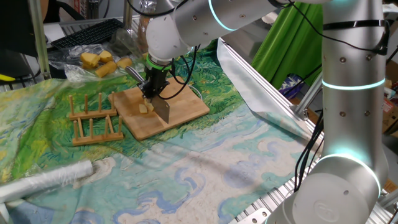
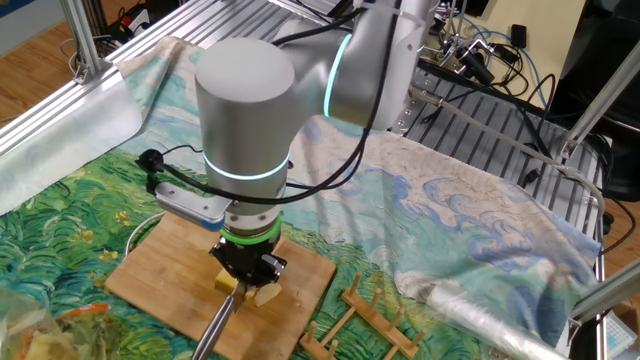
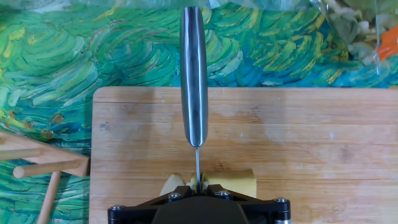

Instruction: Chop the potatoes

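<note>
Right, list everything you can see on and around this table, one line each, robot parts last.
potatoes: one blocky chunk plus a thin cut piece beside it, pale yellow, on the cutting board under the blade.
knife: one, steel blade and steel handle, held edge-down across the potato.
cutting board: one, light wood, middle of the cloth.
wooden rack: one, light wood with upright pegs, right beside the board.
tablecloth: one, green and pale blue swirls, covering the table.
bag of potato pieces: one clear bag, yellow chunks, far edge of the cloth.
plastic roll: one, clear, near edge of the cloth.
keyboard: one, black, behind the table.
green fabric: one, hanging behind the table.
gripper: one, black, pointing down, shut on the knife.
arm: one, silver with glowing cyan rings.
</note>
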